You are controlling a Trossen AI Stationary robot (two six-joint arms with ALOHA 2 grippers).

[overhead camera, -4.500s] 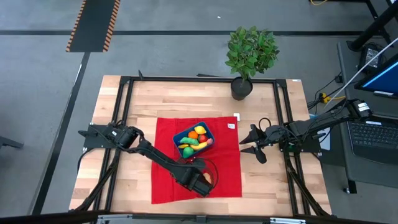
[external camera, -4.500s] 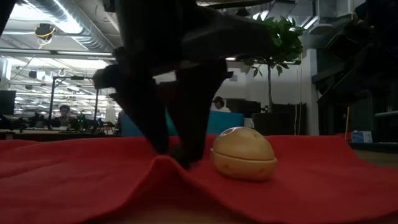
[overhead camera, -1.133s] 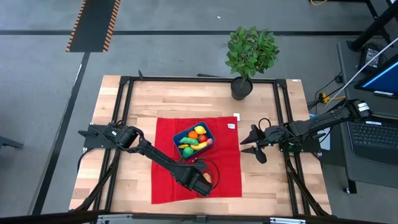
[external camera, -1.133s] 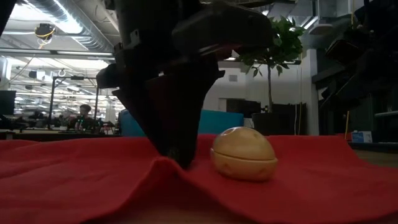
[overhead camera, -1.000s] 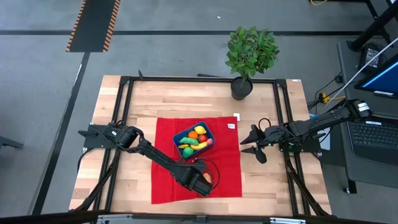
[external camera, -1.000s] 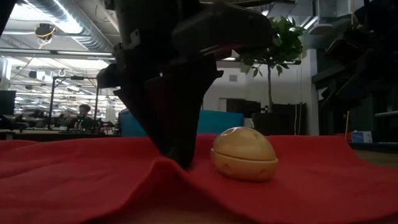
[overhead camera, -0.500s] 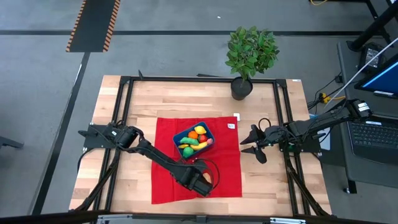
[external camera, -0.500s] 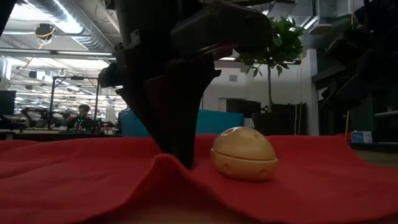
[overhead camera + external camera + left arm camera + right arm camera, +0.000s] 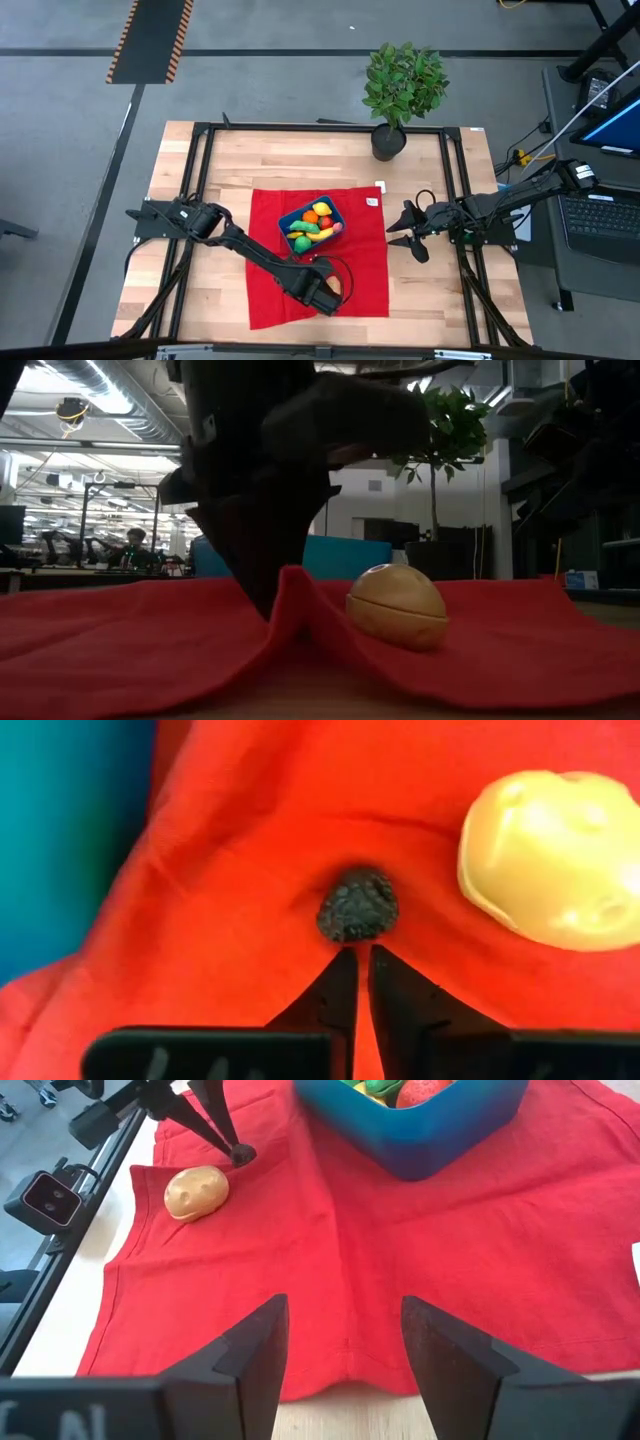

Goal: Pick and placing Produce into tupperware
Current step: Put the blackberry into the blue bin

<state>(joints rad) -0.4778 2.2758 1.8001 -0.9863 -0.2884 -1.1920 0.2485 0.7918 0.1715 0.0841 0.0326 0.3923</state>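
My left tool [image 9: 325,291] sits low on the red cloth [image 9: 365,265], cloth ridged up against it, potato [image 9: 343,288] just beside blocking that side. Blue container [image 9: 311,224] stands between cloth centre and potted plant [image 9: 400,90]. My right tool [image 9: 407,234] hangs past the cloth's edge; bare wooden surface [image 9: 230,165] around is open.

**Wooden table, red cloth, potted plant**

Pale wooden table [image 9: 230,160] with butcher-block planks, framed by a dark metal rail. Spread across its middle and near side, a red cloth [image 9: 365,265], roughly square, pulled up into a raised fold [image 9: 290,595] toward the near edge. Resting on that cloth: a blue container [image 9: 290,217] filled with small colourful produce, a tan potato [image 9: 397,605] just beside the fold, and a small dark bumpy berry [image 9: 357,906]. At the far edge, directly on the wood, a leafy potted plant [image 9: 400,90]. Near the cloth's far right corner, a small white tag [image 9: 371,202].
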